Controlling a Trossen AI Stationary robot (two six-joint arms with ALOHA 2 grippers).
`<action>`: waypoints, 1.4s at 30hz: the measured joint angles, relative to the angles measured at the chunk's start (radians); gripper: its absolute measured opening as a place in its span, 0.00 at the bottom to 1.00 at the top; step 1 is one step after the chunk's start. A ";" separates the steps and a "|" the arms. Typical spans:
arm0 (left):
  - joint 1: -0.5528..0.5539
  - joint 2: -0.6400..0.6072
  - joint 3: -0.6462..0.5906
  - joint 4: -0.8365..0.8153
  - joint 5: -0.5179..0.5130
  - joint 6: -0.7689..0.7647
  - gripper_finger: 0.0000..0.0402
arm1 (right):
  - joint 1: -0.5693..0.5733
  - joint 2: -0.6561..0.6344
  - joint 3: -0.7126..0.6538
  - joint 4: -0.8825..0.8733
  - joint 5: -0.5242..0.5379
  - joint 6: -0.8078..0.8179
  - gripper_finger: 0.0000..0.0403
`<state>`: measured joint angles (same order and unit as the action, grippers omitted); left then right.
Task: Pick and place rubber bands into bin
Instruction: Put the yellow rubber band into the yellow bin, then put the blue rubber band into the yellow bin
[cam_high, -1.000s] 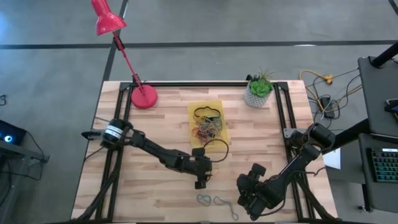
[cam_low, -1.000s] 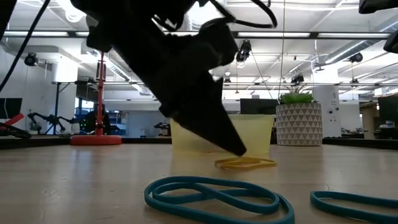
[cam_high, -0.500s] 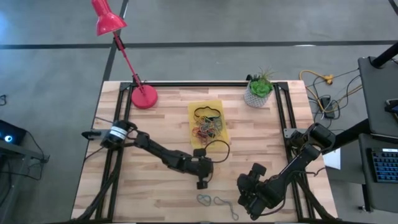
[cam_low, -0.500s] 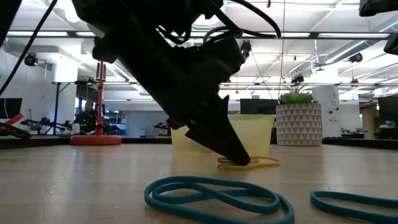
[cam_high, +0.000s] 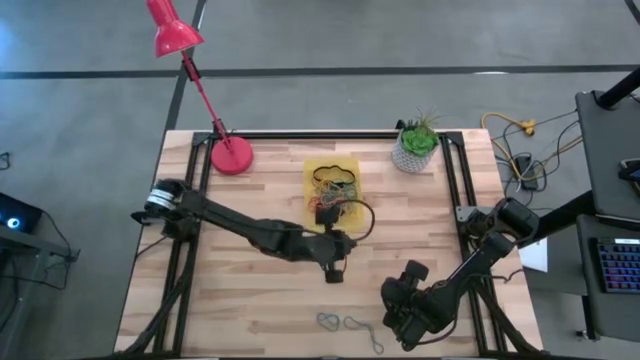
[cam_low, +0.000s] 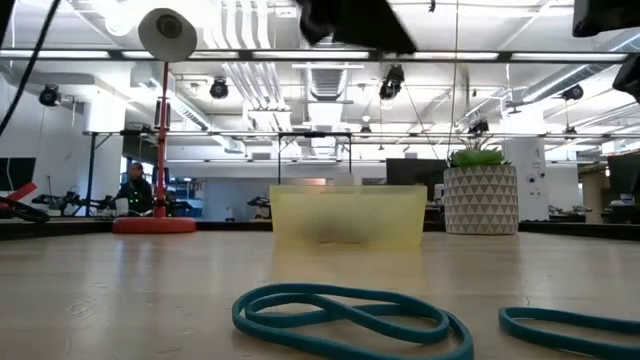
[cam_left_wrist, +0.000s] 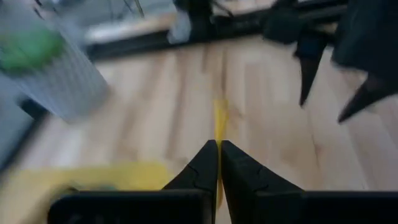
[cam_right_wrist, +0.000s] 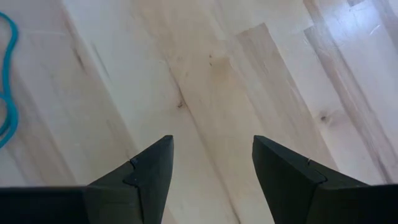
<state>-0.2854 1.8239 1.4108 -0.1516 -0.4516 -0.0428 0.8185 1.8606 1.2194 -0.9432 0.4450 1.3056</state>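
Observation:
My left gripper (cam_high: 336, 268) hangs above the table just near of the bin (cam_high: 350, 168), shut on a yellow rubber band (cam_left_wrist: 219, 121). The bin is a shallow yellow tray (cam_low: 345, 215) with several coloured rubber bands (cam_high: 330, 200) in it. Two teal rubber bands (cam_high: 328, 320) (cam_high: 362, 330) lie flat on the wood near the front edge (cam_low: 350, 310). My right gripper (cam_high: 400, 310) stands open over bare wood beside them, its fingers (cam_right_wrist: 155, 168) apart with nothing between them. My left gripper pinches the yellow rubber band between its two shut fingers (cam_left_wrist: 239, 171). The band shows as a thin strip (cam_left_wrist: 218, 127) running out past their free ends. It is lifted clear of the table; the low view no longer shows it on the wood.
A white ribbed plant pot (cam_high: 415, 148) stands at the far right and a red lamp base (cam_high: 232, 155) at the far left. Black frame rails (cam_high: 450, 190) run along both sides of the table. Bare wood lies between the bin and the teal bands.
My left gripper has taken hold of the yellow band that lay on the table in front of the bin. It has risen to the top of the low view and gone toward the far edge, nearer the bin. The band has come up off the wood with it.

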 joint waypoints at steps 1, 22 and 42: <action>0.000 -0.020 0.017 -0.011 -0.015 0.039 0.00 | -0.001 0.000 -0.001 0.005 0.000 0.000 0.51; 0.339 0.059 -0.003 -0.270 0.115 -0.182 0.19 | -0.008 0.000 0.024 0.053 -0.052 0.031 0.51; 0.005 -0.094 -0.026 -0.364 0.028 -0.108 0.55 | 0.006 0.160 0.115 0.460 -0.109 -0.419 0.51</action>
<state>-0.2806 1.7301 1.3849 -0.5151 -0.4234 -0.1507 0.8244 2.0208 1.3346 -0.4830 0.3360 0.8865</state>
